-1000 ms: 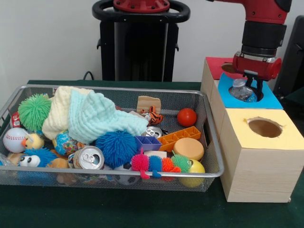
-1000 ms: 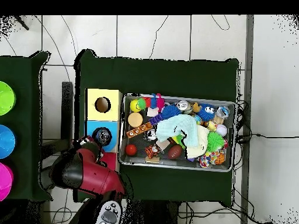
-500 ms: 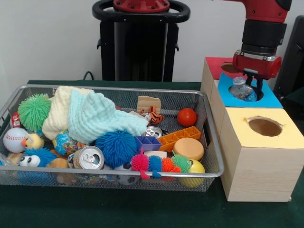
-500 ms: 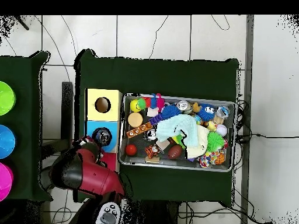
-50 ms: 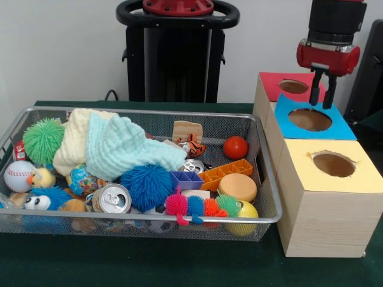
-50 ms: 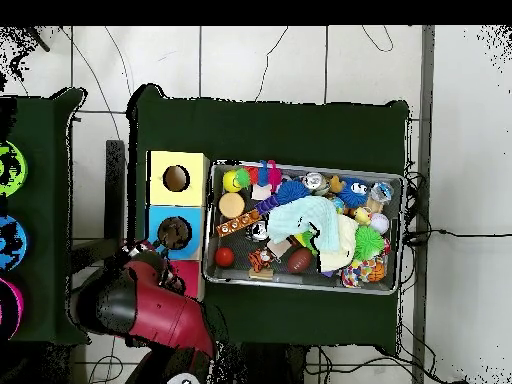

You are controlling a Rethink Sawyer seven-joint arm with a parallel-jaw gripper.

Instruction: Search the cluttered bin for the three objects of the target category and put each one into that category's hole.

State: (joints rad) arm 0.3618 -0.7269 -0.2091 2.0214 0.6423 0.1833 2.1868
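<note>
Three holed boxes (red (image 5: 281,87), blue (image 5: 311,119), yellow (image 5: 333,164)) flank one mesh bin (image 5: 263,179) on the counter (image 5: 149,263). Two cans lie inside; one silver can (image 5: 112,198) nears the front rim. Gripper (image 5: 322,95) fingers (image 5: 313,94) hang empty, spread, above the blue hole.

Even, soft indoor light, bright white wall (image 5: 60,48), faint shadows under the wire bin (image 5: 263,179), small glare on the can top (image 5: 112,198), mild overall softness

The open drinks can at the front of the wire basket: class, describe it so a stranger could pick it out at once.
Start at the wire basket and follow its near rim towards the left. There the drinks can lies between a globe-patterned ball and a blue spiky ball. It is the shiny metal one, with its opened top and pull tab facing the camera.
</note>
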